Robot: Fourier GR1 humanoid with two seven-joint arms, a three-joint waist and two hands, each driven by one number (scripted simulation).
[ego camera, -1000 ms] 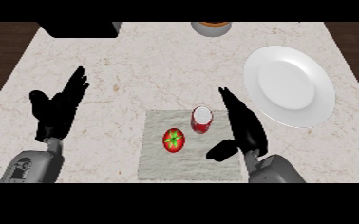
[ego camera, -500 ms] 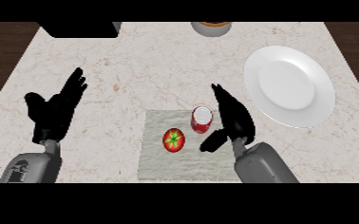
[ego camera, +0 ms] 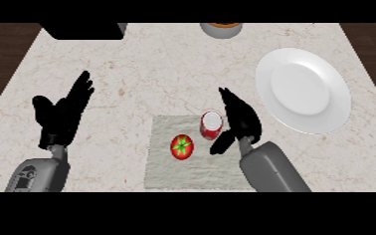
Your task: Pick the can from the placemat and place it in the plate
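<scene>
A small red can (ego camera: 211,125) with a white top stands upright near the back right corner of the pale placemat (ego camera: 192,170). My right hand (ego camera: 240,120) is right beside the can on its right, fingers straight and pointing away, thumb hanging down by the can's near side; it is open and holds nothing. The white plate (ego camera: 303,89) lies to the right, bare. My left hand (ego camera: 63,112) rests open at the left, fingers up.
A red tomato (ego camera: 182,147) lies on the placemat left of the can. At the counter's back edge stands a grey bowl (ego camera: 221,29), and a dark box (ego camera: 82,30) sits at the back left.
My right hand has moved left, from between the plate and the placemat to right beside the can. The left hand, can and tomato have stayed put.
</scene>
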